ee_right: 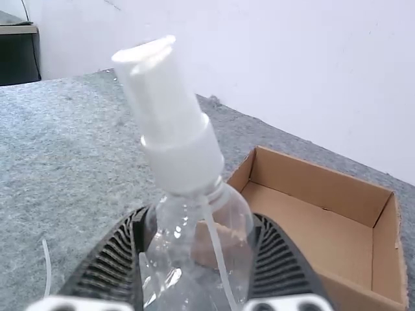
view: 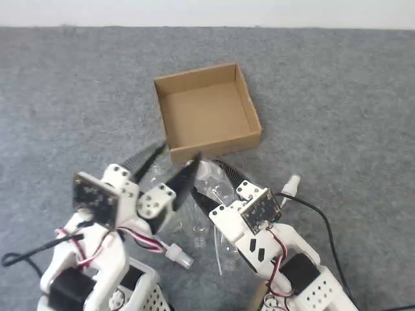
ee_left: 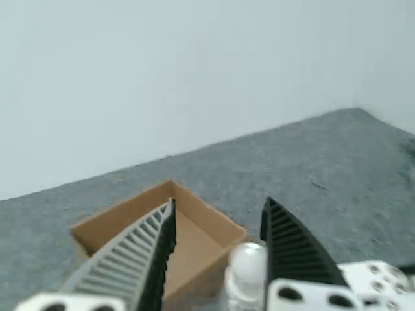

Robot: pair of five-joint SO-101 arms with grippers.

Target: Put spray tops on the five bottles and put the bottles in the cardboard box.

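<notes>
Clear thin plastic: the bottle (ee_right: 194, 253) looks empty, so prob. v. light, w/ walls that would likely dent under a hard squeeze and a smooth skin that could slip. Best hold, I'd judge, is the shoulder just below the neck, where the shape is stiffest. Not the white spray top (ee_right: 170, 120), which may not be fully seated and could pull off. The top sits on the neck, leaning a bit, w/ its dip tube (ee_right: 217, 259) running down inside. The right claw (ee_right: 198, 220) is pinched on that bottle, ribbed fingers pressed to both sides at the shoulder, cap end pointing out past the tips. The bottle is held up off the grey carpet (view: 337, 97), near the cardboard box (ee_right: 311, 172) but not over it; the box has nothing in it. The left claw (ee_left: 220, 210) is about half open and grips nothing. In its wrist view a white cap w/ a clear neck below shows between the jaws, close by one finger; can't tell if touching. In the high view two loose spray tops (view: 178, 254) lie on the carpet by the arms, and more clear plastic lies between the arms, too faint to count.
</notes>
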